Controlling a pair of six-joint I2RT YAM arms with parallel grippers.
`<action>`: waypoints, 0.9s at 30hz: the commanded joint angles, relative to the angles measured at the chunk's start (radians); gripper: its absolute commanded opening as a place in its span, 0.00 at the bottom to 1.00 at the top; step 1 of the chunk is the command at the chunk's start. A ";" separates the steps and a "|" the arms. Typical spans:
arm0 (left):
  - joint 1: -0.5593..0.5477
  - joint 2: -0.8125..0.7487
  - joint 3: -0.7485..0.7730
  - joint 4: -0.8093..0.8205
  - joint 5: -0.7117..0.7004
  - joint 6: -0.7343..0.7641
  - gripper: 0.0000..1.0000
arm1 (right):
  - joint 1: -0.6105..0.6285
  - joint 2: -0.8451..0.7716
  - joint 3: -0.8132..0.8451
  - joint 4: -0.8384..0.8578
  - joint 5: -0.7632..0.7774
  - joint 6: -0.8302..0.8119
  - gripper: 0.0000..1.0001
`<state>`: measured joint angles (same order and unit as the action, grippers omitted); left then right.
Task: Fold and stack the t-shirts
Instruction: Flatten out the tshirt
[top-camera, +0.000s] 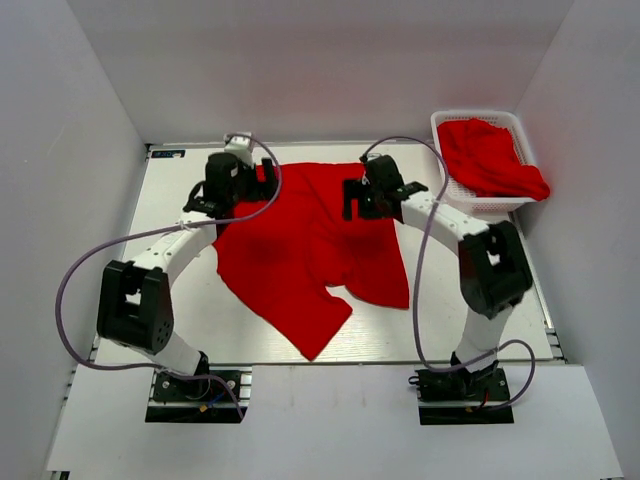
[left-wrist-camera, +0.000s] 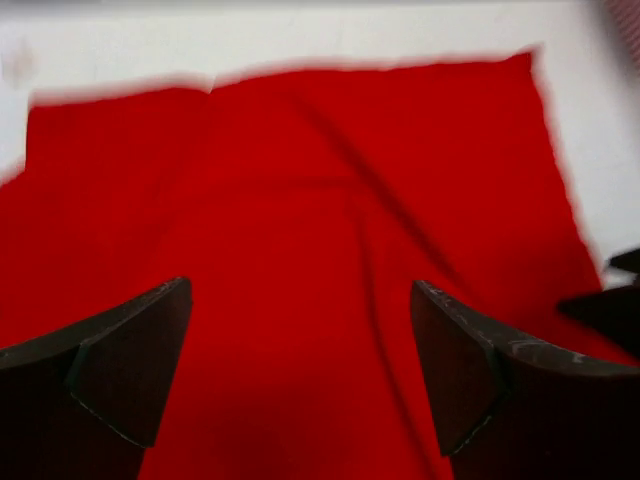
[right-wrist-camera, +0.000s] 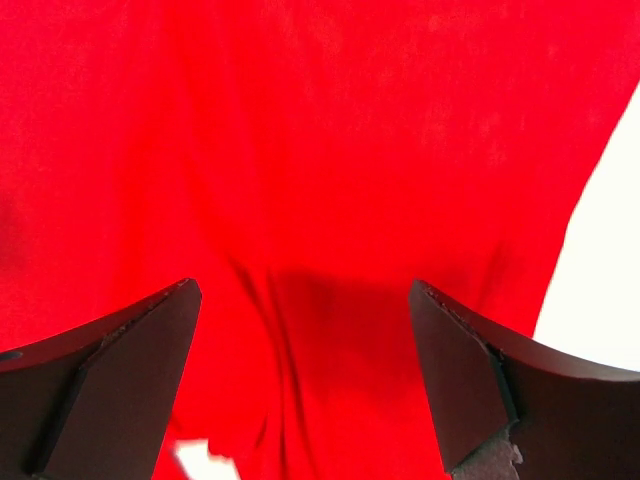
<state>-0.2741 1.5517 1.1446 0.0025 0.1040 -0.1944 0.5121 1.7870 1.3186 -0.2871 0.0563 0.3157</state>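
Left wrist | left hand wide open, empty | over t-shirt

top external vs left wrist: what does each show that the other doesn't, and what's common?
Top external only: the white plastic lattice basket at the far right with crumpled red fabric in it, both arms down to their bases, the right tool, and the full outline of the bright red t-shirt.
Left wrist only: the gap between the left tool's wide-open fingers, and shallow creases in the cloth beyond them.
Both: that t-shirt spread on the white table, with the left tool over it.
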 joint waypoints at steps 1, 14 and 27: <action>0.006 0.024 -0.110 -0.114 -0.118 -0.057 1.00 | -0.032 0.109 0.137 -0.030 0.005 -0.041 0.90; 0.048 0.225 -0.071 -0.246 -0.316 -0.111 1.00 | -0.156 0.373 0.291 -0.093 -0.099 -0.060 0.90; 0.147 0.603 0.293 -0.202 -0.094 0.081 1.00 | -0.308 0.480 0.344 -0.129 -0.144 -0.038 0.90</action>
<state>-0.1371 2.0277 1.3014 -0.1585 -0.1448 -0.2008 0.2478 2.1910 1.6478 -0.3424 -0.1005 0.2722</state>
